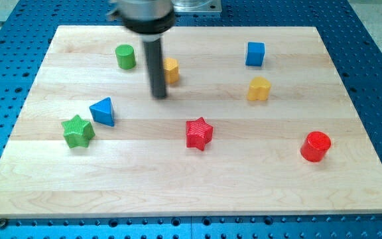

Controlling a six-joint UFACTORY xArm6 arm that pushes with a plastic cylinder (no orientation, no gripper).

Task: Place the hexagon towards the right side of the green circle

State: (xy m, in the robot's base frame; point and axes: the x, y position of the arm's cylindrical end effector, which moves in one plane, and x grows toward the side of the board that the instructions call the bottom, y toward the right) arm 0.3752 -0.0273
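The yellow hexagon [171, 70] lies on the wooden board near the view's top, partly hidden behind my rod. The green circle [125, 56], a short cylinder, stands to its left and slightly higher, about a block's width of board between them. My tip [159, 96] rests on the board just below and left of the hexagon, to the lower right of the green circle. Whether the rod touches the hexagon cannot be told.
A blue cube [255, 54] and a yellow heart [259, 88] are at the upper right. A blue triangle [103, 111] and green star [78, 131] are at the left. A red star [199, 133] is central, a red cylinder [316, 146] at the right.
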